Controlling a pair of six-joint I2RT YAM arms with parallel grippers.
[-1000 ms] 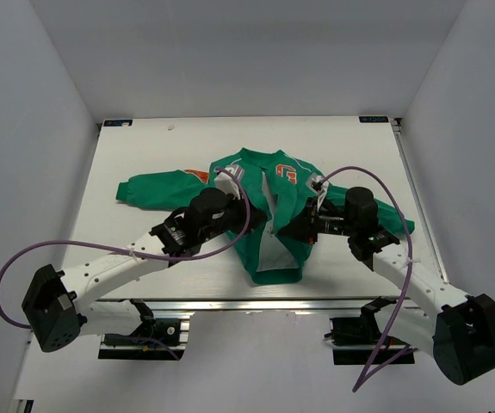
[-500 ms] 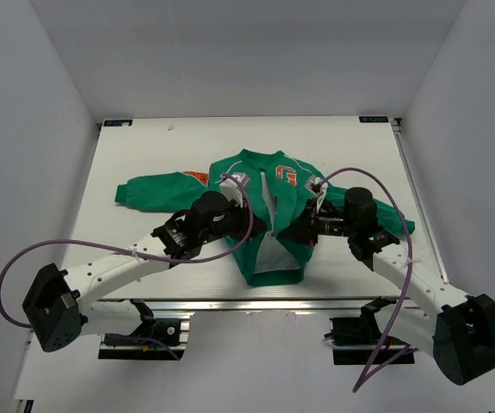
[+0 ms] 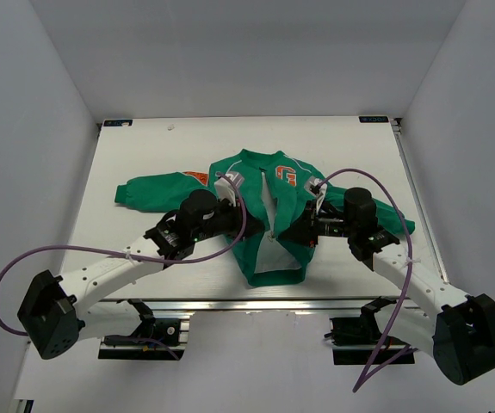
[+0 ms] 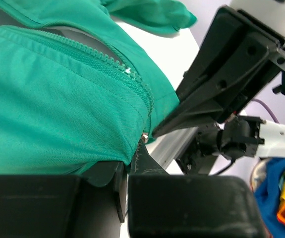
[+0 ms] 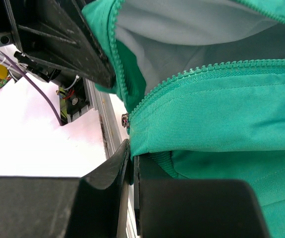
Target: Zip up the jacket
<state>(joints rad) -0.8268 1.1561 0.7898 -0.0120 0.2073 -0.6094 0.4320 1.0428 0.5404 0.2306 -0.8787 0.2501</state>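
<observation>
Jacket position: the jacket (image 3: 249,168) is laid flat on the middle of the white tabletop (image 3: 144,249), with its collar toward the far edge and its hem toward the arms.
Sleeves: one sleeve (image 3: 152,188) is stretched out on the left arm's side; the other is largely covered by the right arm.
Markings: an orange "G" patch (image 3: 288,176) is seen on the chest and an orange patch (image 3: 197,175) on the outstretched sleeve.
Front: the front is parted, and pale lining (image 3: 269,249) is exposed between the two panels down to the hem.
Zipper: two separate rows of green zipper teeth (image 4: 113,60) are seen, not joined.
Left tool: the left tool (image 3: 249,220) is closed, and the edge of one front panel is pinched just beside its teeth.
Right tool: the right tool (image 3: 283,232) is closed on the opposite front edge, where a small metal zipper end (image 5: 125,119) is seen just above the fingers.
Spacing: the two tools are held near each other over the lower front, with lining between them.
</observation>
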